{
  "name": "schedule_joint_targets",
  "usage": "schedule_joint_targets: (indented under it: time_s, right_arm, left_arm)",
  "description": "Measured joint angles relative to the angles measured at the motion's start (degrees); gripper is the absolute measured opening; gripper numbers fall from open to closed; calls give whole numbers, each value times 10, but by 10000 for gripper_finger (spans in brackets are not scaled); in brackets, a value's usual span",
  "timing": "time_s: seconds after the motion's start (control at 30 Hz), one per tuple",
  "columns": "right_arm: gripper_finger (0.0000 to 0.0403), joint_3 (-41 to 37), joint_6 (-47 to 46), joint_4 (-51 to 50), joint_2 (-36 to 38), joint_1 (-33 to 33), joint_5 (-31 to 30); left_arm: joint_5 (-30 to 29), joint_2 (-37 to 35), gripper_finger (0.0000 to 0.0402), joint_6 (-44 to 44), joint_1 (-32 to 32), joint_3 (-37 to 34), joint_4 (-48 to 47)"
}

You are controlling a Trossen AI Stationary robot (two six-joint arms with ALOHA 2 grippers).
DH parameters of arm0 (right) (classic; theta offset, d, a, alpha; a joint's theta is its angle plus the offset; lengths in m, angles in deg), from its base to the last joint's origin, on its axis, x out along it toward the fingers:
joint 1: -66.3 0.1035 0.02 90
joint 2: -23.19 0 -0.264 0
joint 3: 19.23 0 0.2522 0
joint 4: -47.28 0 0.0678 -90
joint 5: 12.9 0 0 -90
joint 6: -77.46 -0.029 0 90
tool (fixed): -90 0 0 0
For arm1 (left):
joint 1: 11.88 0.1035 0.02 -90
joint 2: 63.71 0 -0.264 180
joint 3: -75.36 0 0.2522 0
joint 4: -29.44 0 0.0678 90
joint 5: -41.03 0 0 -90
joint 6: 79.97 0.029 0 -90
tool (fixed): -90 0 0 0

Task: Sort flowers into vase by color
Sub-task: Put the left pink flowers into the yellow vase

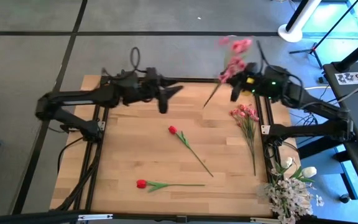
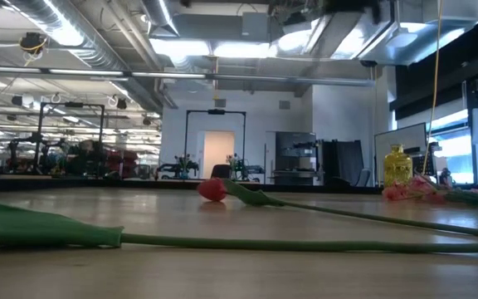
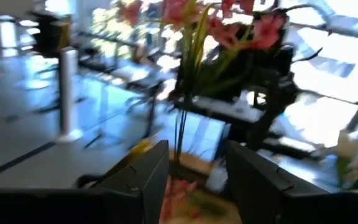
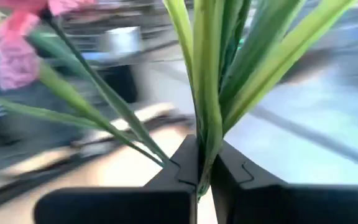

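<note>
Flowers lie scattered on the slatted wooden desk (image 1: 129, 155): two red tulips (image 1: 172, 130) mid-desk with bare wood around. Left pincer (image 1: 169, 93) hovers parted near the far edge; right pincer (image 4: 204, 167) clamps a thin-stemmed pink spray (image 1: 232, 62) beyond that edge.

- I see a light brown wooden table (image 1: 142, 149) with a black frame.
- Two red tulips (image 1: 172, 129) with green stems lie on it.
- The right gripper (image 4: 202, 177) is black, and the stems in it are bright green.
- That pink spray (image 1: 234, 59) has rosy pink blossoms.
- Another pink spray (image 1: 244, 113) lies on the wood.
- White flowers (image 1: 291, 186) sit at the corner.
- Both arms are black.
</note>
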Motion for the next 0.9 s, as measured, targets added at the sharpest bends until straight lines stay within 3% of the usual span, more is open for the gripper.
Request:
schedule_joint_targets:
  time_s: [0.2, 0.33, 0.47, 0.67, 0.9]
  right_arm:
    - [11, -3, 68, -56, 30, -1, -329]
    - [11, -23, 78, -48, 38, -24, -463]
    - [13, -58, 53, -49, 41, -89, -481]
    - [13, -92, 34, -7, 41, -195, -413]
    - [12, -92, 36, -9, 41, -233, -377]
  left_arm:
    - [-70, -69, 143, -6, -20, 0, -108]
    - [-94, -76, 136, -7, -46, -9, -115]
    - [-106, -67, 132, -11, -74, -11, -123]
    - [-135, -54, 131, -16, -108, -11, -125]
    - [-142, -52, 131, -23, -118, -11, -124]
